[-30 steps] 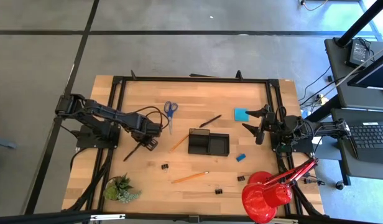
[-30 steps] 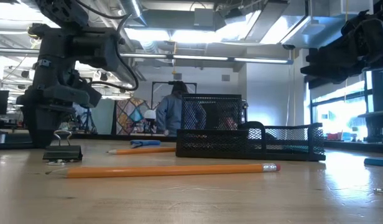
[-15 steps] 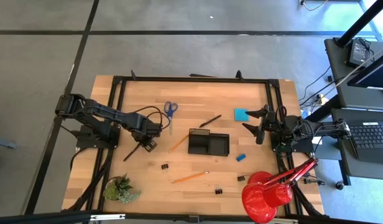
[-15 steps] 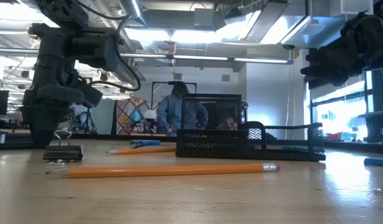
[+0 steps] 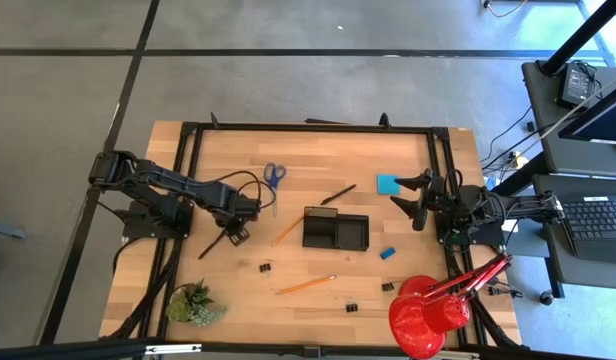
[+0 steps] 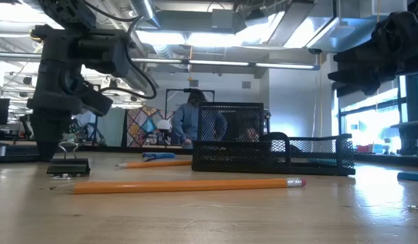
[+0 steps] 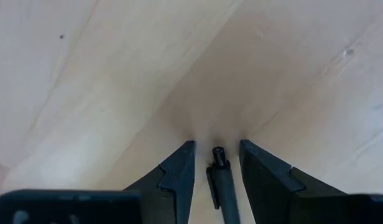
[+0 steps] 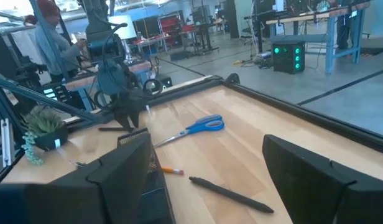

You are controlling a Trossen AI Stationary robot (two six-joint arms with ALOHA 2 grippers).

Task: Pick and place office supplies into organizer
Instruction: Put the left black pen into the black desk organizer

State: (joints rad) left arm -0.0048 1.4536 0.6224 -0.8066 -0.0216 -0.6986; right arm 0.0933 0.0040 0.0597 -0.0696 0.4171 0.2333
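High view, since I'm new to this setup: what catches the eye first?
The red desk lamp at the table's near right corner stands out most. Next is the black organizer mid-table, with blue scissors behind it to the left. The left end effector straddles a black pen lying on the wood.

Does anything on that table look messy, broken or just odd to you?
Nothing looks broken or spilled. The supplies lie scattered loose around the organizer: scissors, two pencils, note pad, eraser, binder clips. The left gripper straddles a black pen on the wood.
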